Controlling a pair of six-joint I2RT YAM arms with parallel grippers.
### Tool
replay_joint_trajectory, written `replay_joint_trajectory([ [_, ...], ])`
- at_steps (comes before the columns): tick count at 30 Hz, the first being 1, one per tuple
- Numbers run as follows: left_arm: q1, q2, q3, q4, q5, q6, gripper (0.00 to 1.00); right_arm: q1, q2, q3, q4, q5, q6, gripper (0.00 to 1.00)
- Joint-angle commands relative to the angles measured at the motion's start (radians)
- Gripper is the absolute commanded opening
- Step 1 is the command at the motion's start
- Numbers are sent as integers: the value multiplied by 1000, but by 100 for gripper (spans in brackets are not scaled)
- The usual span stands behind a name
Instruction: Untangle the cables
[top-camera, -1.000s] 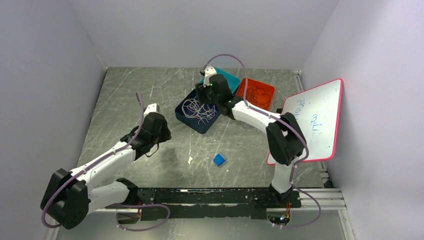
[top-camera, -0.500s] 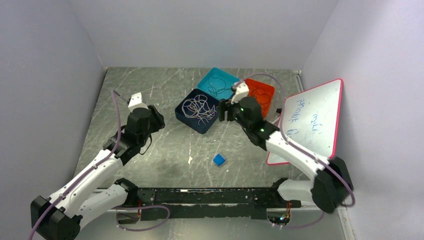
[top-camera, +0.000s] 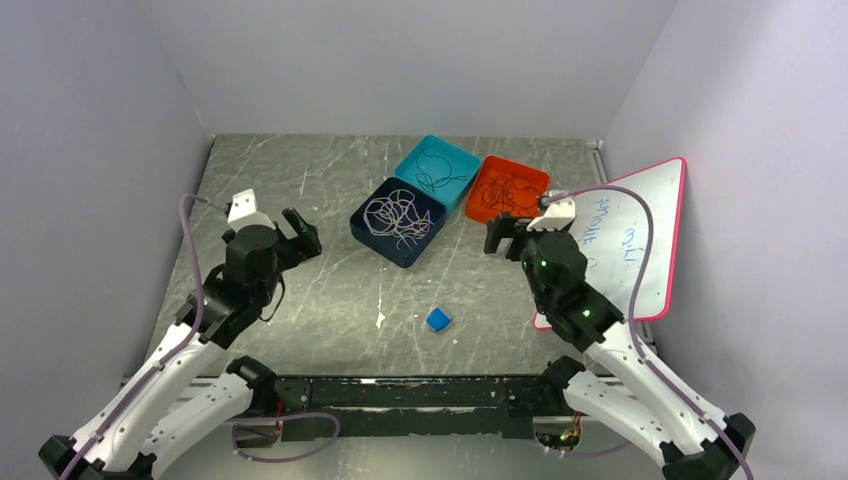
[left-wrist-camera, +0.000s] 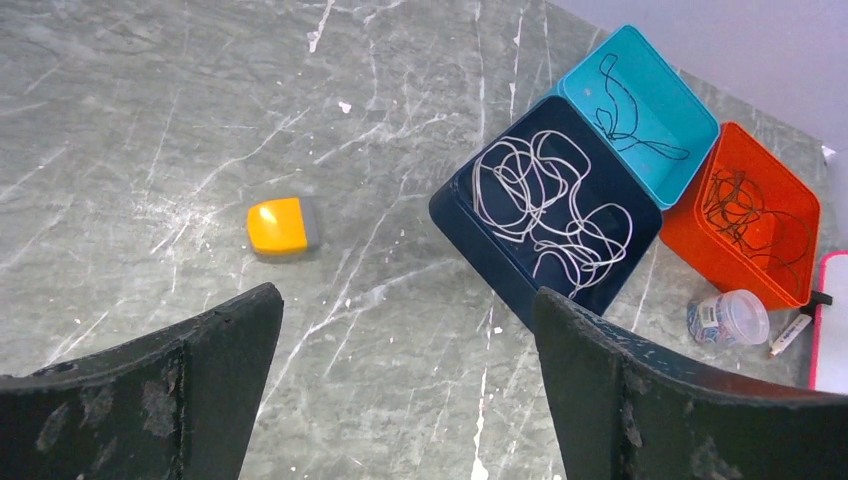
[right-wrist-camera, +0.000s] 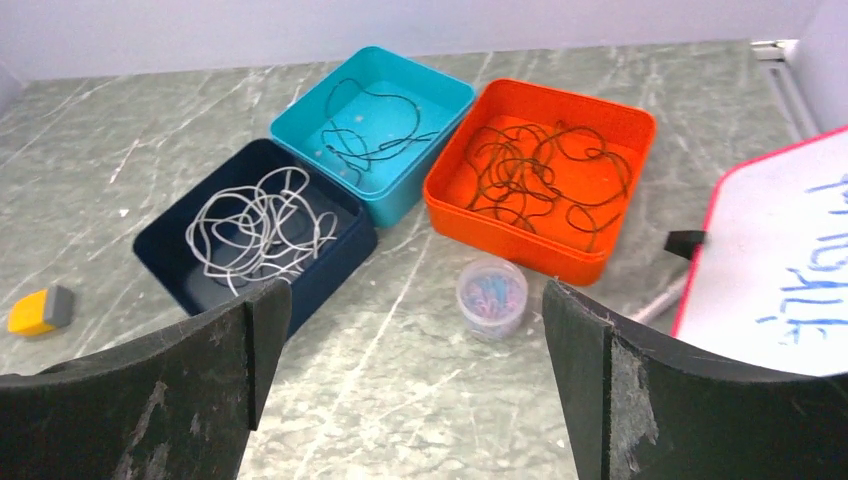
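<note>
Cables: your whitish cables (left-wrist-camera: 545, 205) lie heaped in the navy tray (left-wrist-camera: 480, 262). Black cables (right-wrist-camera: 540, 165) fill the orange tray (right-wrist-camera: 500, 240), and one thin black cable (right-wrist-camera: 365, 135) lies in the teal tray (right-wrist-camera: 400, 205).
Progress: sorted by tray, I judge, but each heap is crossed loops, so the pulling apart is left to you.
Left gripper (left-wrist-camera: 405, 310): jaws wide apart, empty, left of the trays.
Right gripper (right-wrist-camera: 415, 300): jaws wide apart, empty, nearside of the orange tray.
Surface: scratched grey tabletop (top-camera: 330, 300).
Room: pale walls (top-camera: 400, 60) close round, with a whiteboard (top-camera: 630, 240) leaning at your right.
</note>
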Motion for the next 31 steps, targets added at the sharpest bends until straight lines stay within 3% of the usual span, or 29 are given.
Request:
replay_joint_trajectory([
  [1,7,-66,6,-47,-19,27,99,2,-79,-9,-113,96,-5,100],
  [9,7,-199,-44,-40,-70,50,99,0,-134,31,-254,202,76,100],
  [13,7,-264,-63,-29,-132,56,100,1,-202,4,-245,230,112,100],
  [17,7,-271,-60,-71,-186,18,100,0,-288,-52,-224,261,144,100],
  [31,7,-295,-99,-19,-209,34,100,0,-311,-59,-263,263,168,100],
])
